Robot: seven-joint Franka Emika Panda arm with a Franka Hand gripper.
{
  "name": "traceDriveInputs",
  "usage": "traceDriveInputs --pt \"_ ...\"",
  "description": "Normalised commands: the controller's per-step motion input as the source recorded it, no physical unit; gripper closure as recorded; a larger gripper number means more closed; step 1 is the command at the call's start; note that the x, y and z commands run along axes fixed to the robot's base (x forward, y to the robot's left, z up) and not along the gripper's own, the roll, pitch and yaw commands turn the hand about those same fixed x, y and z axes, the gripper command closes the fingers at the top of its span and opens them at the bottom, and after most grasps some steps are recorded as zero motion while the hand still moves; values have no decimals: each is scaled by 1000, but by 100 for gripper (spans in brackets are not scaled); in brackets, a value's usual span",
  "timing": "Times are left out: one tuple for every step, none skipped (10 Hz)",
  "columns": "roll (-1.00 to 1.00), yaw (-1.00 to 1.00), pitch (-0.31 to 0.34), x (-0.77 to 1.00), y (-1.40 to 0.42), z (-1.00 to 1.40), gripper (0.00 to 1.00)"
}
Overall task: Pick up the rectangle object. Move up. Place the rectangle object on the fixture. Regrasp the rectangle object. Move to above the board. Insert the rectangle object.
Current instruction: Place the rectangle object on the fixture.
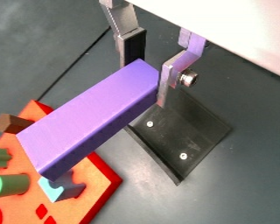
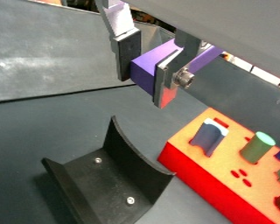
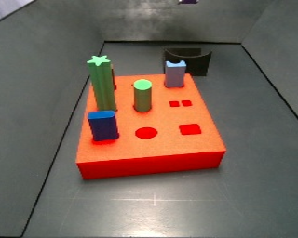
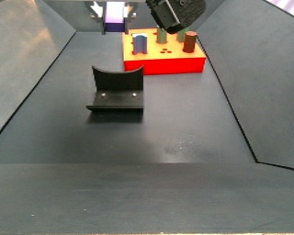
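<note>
Purple and slim, the rectangle object [image 1: 90, 118] hangs in the air, pinched across one end by the gripper [image 1: 154, 74], whose silver jaws are clamped on either side of it. In both wrist views the bar juts out lengthwise from between the plates, clear of everything under it. Below it sits the fixture [image 2: 108, 179], black, its curved walls open to the front, resting on the dark counter [image 4: 150, 156].

In a side view, at the upper left of the frame, the gripper [image 4: 113, 16] shows high over the far end of the counter with a bit of purple between the jaws; the fixture [image 4: 115, 89] stands near the middle, well below it. The board [image 3: 152, 125], red-orange, fills the centre of a side view, with a green star post [image 3: 101, 84], a green cylinder [image 3: 142, 95], a blue block [image 3: 103, 125] and a lavender peg [image 3: 175, 72] standing in it.
</note>
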Motion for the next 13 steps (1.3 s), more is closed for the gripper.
traceDriveInputs --pt "-141 -118 274 77 31 0 100" --pt "-99 -132 216 68 34 5 100" --pt "-1000 -171 111 102 62 -1000 100" --pt "-1000 -182 81 113 70 -1000 100" --pt "-1000 -189 82 116 76 -1000 100" --pt "-1000 -200 84 126 78 -1000 100" --pt "-1000 -216 76 132 83 -1000 100" --pt "-847 -204 51 139 89 -1000 100" --pt "-675 -185 25 148 95 -1000 100" --pt "-447 -158 4 160 103 -1000 100" --pt "-298 -135 -3 168 104 -1000 100" --pt "-201 -106 -14 173 105 -1000 100" --pt "-182 -98 -19 177 113 -1000 100"
